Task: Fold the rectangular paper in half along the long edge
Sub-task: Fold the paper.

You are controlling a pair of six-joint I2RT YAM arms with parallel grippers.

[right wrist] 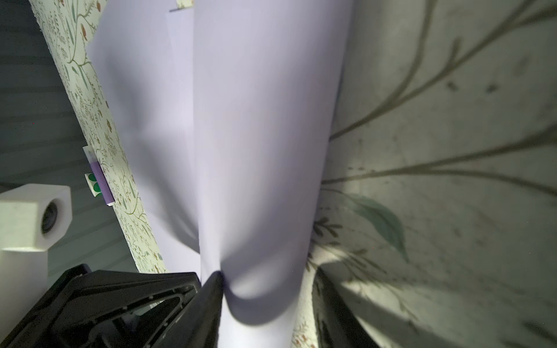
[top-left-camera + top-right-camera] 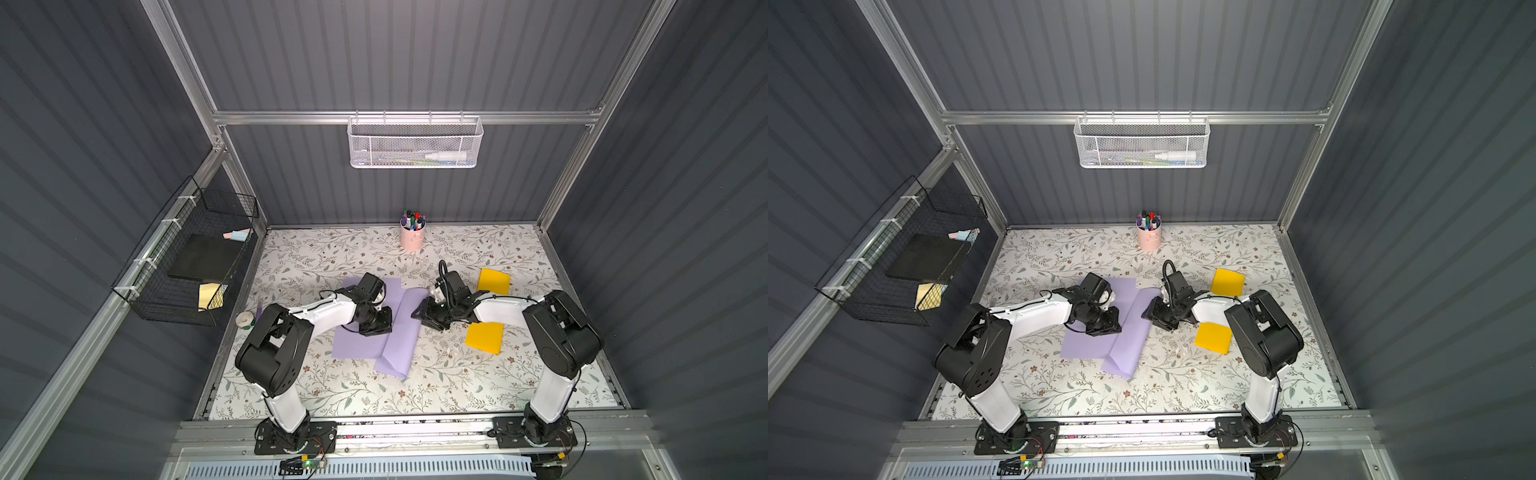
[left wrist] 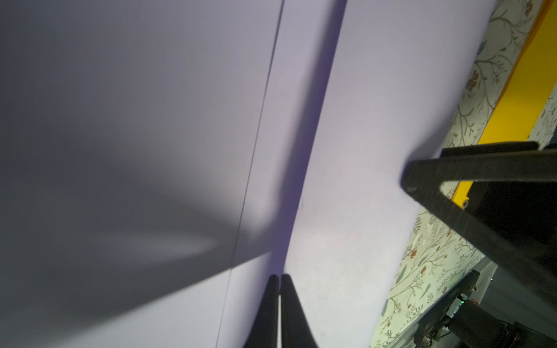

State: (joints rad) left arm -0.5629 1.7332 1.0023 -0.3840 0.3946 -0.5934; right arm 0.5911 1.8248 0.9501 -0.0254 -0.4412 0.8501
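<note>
Smoothly curled lilac paper; left gripper closed, right gripper half-spread astride it.

Matt lilac paper, metal mesh basket

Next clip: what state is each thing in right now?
purple paper: one side rolled over, curved, not creased
left gripper: shut, over the paper
right gripper: open, paper's curl between its jaws
near yellow sheet: lying flat
far yellow sheet: lying flat
pink cup: upright, holding markers

Left fingers pressed together; right fingers apart; both arms reach inward.
</note>
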